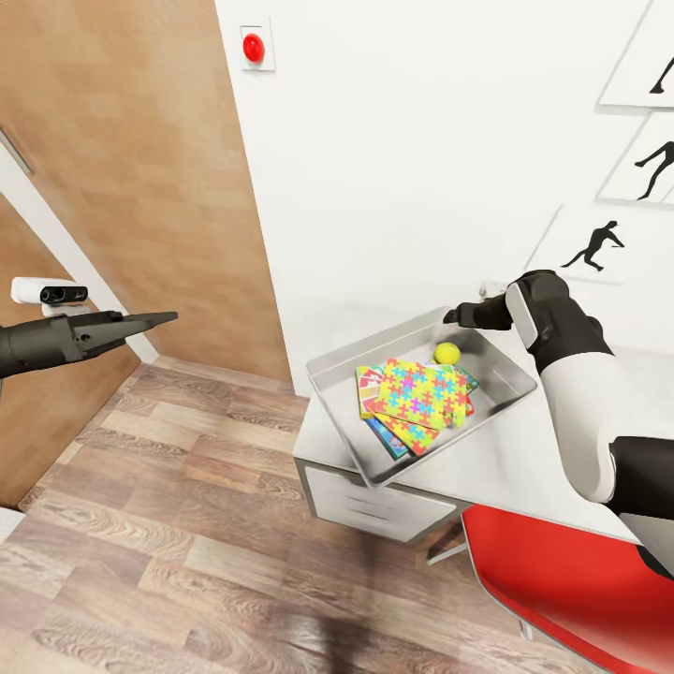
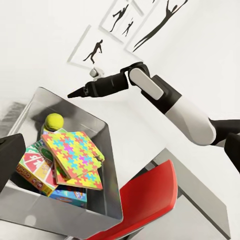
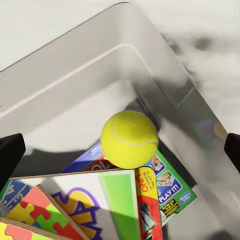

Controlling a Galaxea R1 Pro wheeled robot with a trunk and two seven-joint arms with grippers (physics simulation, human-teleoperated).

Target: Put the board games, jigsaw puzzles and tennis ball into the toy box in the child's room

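Toys sit inside the shallow light-grey toy box (image 1: 505,379).
Small yellow-green tennis ball (image 3: 129,139) lies on the stacked game boxes; right fingers (image 3: 232,150) spread wide, empty; left fingers (image 1: 154,321) spread wide, empty.

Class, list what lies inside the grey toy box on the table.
The toy box holds a tennis ball and stacked game boxes under two jigsaw puzzles. How many boxes are stacked is partly covered.

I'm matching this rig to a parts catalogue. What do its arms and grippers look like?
The right arm has a glossy white shell, a black elbow section and a black wrist joint with a light-grey panel. The right gripper is black with slim tapered fingers. The left gripper is dark grey, long and pointed, with a small white camera module with a black front above it. No loose cables or markings show.
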